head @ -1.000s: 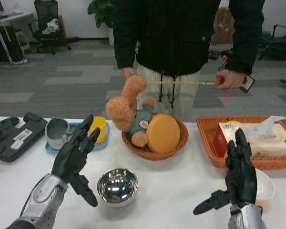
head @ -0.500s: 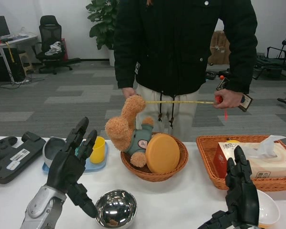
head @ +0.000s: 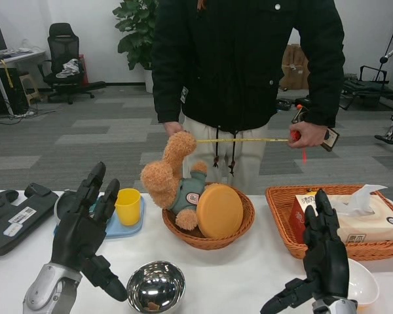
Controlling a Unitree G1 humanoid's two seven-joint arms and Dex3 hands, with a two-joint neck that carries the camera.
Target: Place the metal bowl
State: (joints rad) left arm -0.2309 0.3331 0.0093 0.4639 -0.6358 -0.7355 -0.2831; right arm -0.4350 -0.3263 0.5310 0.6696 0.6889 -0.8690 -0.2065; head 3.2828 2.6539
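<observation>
Head view: metal bowl (head: 156, 286) sits upright on the white table (head: 249, 275), near front edge, between the two hands, closer to the left one. Left hand (head: 82, 232) raised just left of bowl, fingers spread & extended upward, thumb angled down toward bowl rim; holds nothing, can't tell if thumb tip touches bowl. Right hand (head: 322, 255) up at right side, fingers straight & apart, thumb out to the left, holds nothing, well apart from bowl.

Behind bowl: round wicker basket (head: 242, 226) w/ teddy bear (head: 173, 173) leaning over its left rim & a flat orange disc (head: 219, 210) propped in front. Left of that, blue tray (head: 128, 227) w/ yellow cup (head: 128, 206) on it; a grey object partly hidden behind left hand. Black device (head: 13, 216) at far left edge. Right: rectangular wicker tray (head: 281, 222) w/ tissue box (head: 370, 219). White bowl (head: 363, 284) just beside right hand, partly hidden.

Person in black jacket (head: 249, 59) stands behind table, stretching a yellow tape measure (head: 242, 139) between both hands.
</observation>
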